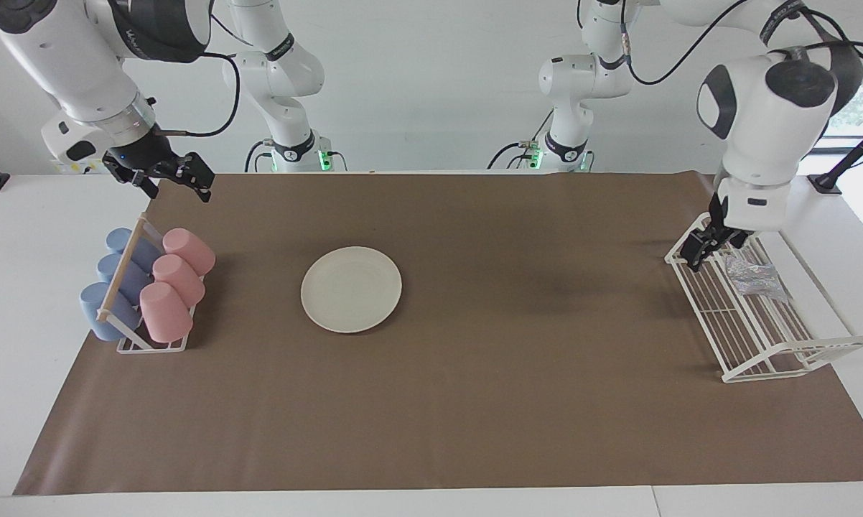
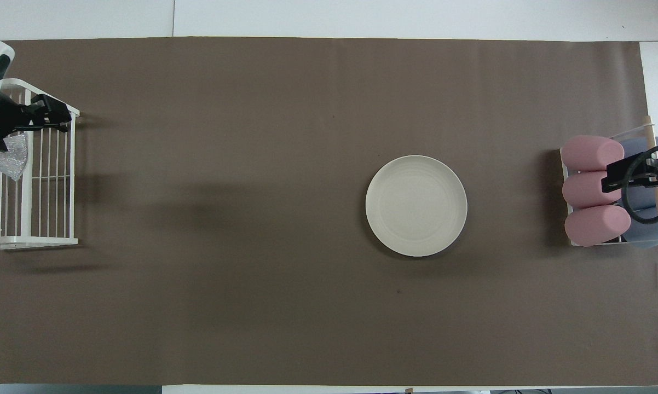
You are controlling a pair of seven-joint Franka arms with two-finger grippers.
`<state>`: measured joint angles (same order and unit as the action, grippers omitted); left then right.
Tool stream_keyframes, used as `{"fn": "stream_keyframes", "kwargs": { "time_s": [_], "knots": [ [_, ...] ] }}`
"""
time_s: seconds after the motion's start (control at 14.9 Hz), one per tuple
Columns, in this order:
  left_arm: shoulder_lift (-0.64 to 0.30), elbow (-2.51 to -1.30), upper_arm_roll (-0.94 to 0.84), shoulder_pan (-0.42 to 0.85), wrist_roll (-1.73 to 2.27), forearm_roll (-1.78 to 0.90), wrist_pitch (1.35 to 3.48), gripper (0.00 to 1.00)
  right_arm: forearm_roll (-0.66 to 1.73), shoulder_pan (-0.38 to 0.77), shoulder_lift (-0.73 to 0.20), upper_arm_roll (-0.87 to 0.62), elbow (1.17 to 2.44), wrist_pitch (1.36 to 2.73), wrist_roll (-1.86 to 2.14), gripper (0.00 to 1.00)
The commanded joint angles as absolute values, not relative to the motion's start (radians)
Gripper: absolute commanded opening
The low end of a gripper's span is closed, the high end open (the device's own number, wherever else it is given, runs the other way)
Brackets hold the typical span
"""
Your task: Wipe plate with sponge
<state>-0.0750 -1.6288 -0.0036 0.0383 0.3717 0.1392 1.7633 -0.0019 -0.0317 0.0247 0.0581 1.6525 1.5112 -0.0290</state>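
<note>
Over at the left arm's end of the table sits a white wire rack (image 1: 762,316), and the sponge (image 1: 754,278) is lying on its bars, a crinkly silver wad sitting loose with nothing gripping it. The left gripper (image 1: 706,248) hangs right over the rack's end nearest the robots, just beside the sponge but apart from it, with its fingers spread wide and nothing between them. From the overhead view the left gripper (image 2: 44,112) covers the rack's corner, and whether a fingertip actually brushes the wire is hard to say from either angle.

Middle of the brown mat (image 1: 474,402) is the plate (image 1: 351,289), cream-white, flat on the mat, with bare mat all round it. It's well apart from the sponge, with a long open stretch of mat between the two and nothing in the way.

At the right arm's end there's a small cup rack (image 1: 126,276) with a wooden bar on top, holding three pink cups (image 1: 176,282) on the plate's side and three blue cups (image 1: 115,281) on the table-edge side, all upside down. The right gripper (image 1: 166,178) waits up in the air over the mat's end by that rack, jaws wide, holding nothing.
</note>
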Motion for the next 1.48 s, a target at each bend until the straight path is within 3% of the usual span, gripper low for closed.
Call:
{"fn": "stream_keyframes", "kwargs": {
  "time_s": [0.0,0.13,0.6,0.81,1.41],
  "knots": [
    [0.014,-1.646,-0.018,0.028,0.289,0.087,1.636,1.00,-0.015,-0.035,0.051,0.055,1.684,1.531,-0.008,1.00],
    [0.061,-1.658,-0.015,0.035,0.218,0.033,1.576,1.00,-0.015,-0.035,0.049,0.054,1.686,1.531,-0.008,1.00],
    [0.092,-1.678,-0.017,0.052,0.175,0.000,1.488,1.00,-0.015,-0.035,0.051,0.054,1.684,1.531,-0.008,1.00],
    [0.063,-1.608,-0.011,0.052,0.181,-0.086,1.470,1.00,-0.015,-0.035,0.051,0.054,1.684,1.531,-0.008,1.00],
    [0.071,-1.623,-0.018,0.041,0.178,-0.052,1.468,1.00,-0.015,-0.035,0.051,0.055,1.684,1.529,-0.008,1.00]
  ]
}}
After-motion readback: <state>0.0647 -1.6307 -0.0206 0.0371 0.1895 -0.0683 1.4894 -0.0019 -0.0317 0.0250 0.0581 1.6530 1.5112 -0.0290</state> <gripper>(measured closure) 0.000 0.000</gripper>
